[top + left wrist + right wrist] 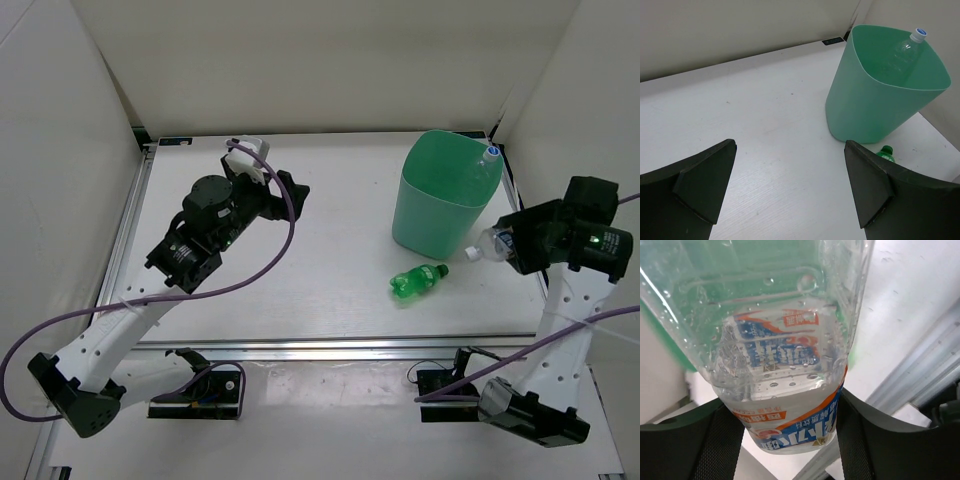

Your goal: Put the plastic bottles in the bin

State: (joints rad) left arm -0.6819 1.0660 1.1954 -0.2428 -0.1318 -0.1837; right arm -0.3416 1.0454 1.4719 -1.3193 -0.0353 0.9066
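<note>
**Plastic labelled bottle point(785, 355) clamped in the right fingers point(715, 445), beside the bin point(430, 215)**

Both right fingers press against the sides of the labelled bottle, one on each flank of its white, blue and orange wrapper. The rest of the clear body, beaded with droplets inside, stretches toward the wrist camera. From above, this bottle point(490, 243) lies roughly level in the grip. Its white cap points left toward the lower right side of the bin and stops just short of the wall. The bottle hangs well above the counter point(330, 290).

The mint-green bin stands upright on the far right part of the counter. Inside it a clear bottle point(905, 50) leans against the far right corner, its blue cap poking just above the rim.

A green bottle point(418, 281) lies on its side on the counter, just in front of the bin's base. Its cap points right and slightly toward the far wall. It sits to the left of the right fingers, well below them and not touching, with nothing gripping it. In the left wrist view only its green cap end point(885, 152) shows, past the bin's near corner.

The left fingers point(705, 185) are spread wide with nothing between them. They are aimed across the bare counter toward the bin and are well apart from it and from every bottle.
</note>
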